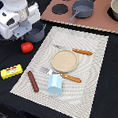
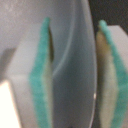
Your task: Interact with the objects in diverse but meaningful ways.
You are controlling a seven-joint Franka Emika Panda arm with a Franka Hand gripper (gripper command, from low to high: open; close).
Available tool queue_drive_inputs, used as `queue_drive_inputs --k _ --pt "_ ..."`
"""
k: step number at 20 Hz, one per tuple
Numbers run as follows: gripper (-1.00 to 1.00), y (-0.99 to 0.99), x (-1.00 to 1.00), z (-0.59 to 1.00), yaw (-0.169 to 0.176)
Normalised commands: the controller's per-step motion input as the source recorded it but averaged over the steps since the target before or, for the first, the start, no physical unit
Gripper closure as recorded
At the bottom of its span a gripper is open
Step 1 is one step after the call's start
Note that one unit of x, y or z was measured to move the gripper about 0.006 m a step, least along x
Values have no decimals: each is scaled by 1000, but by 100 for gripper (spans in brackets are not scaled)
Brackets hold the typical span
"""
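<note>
Setting: black counter [image 1: 12, 90] with a pale woven placemat [image 1: 91, 73] in the middle and a brown toy stovetop board [image 1: 100, 20] at the far edge.
Claw: the claw [image 2: 75, 75] is down at the grey two-handled pot [image 1: 37, 32], near the exterior view's upper left. In the wrist view, its green-padded fingers [image 2: 40, 85] stand one on each side of the pot's thin grey wall, a little apart. Whether the pads already press the wall, I cannot tell.
Nearby: red tomato [image 1: 26, 47] lies just beside the pot, on the bare counter.
On the mat: tan plate [image 1: 63, 59] in the centre, orange-handled knife [image 1: 80, 51] beyond it, orange-handled fork [image 1: 63, 75] on its near side, light blue cup [image 1: 55, 84] by the fork, brown sausage near the mat's left edge.
Off the mat: yellow rectangular packet with red label [image 1: 10, 71] further towards the exterior view's left.
Step in hand: likely gripping the pot by its rim.
Next move: probably close firmly, then lift straight up, keeping clear of the tomato.
</note>
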Motion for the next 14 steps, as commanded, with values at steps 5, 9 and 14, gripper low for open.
queue_drive_inputs --k 5,9,14 --pt "100 7 -227 72 -1" --pt "100 321 54 879 -2" --pt "100 497 206 1000 -19"
